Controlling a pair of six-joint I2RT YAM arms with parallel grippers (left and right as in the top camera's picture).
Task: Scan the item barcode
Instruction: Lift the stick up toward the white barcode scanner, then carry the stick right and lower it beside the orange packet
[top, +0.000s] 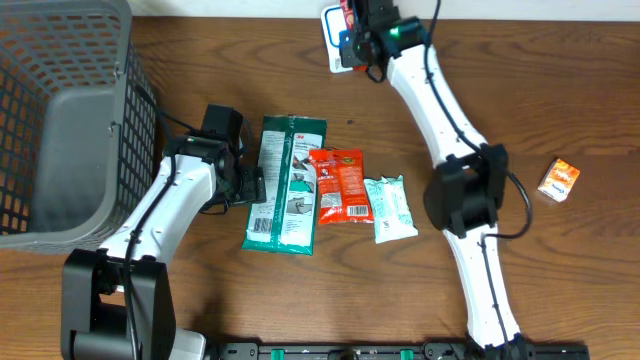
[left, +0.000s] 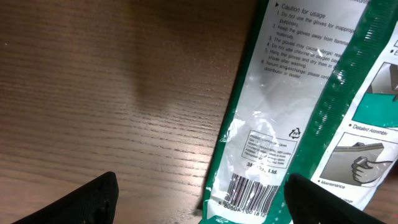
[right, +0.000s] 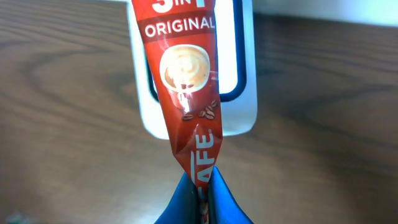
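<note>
right wrist shows right gripper (right: 200, 194) pinching coffee sachet (right: 183, 74) over scanner (right: 227, 50); left gripper (left: 202, 202) spread.

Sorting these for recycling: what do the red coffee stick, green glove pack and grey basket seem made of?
Coffee stick: glossy film, likely foil-lined plastic, by its sheen.
Glove pack: thin plastic film, wrinkled, with glare.
Basket: probably rigid moulded plastic, matte grey lattice.

Bright, even, glare on coffee sachet (right: 186, 93)
</note>
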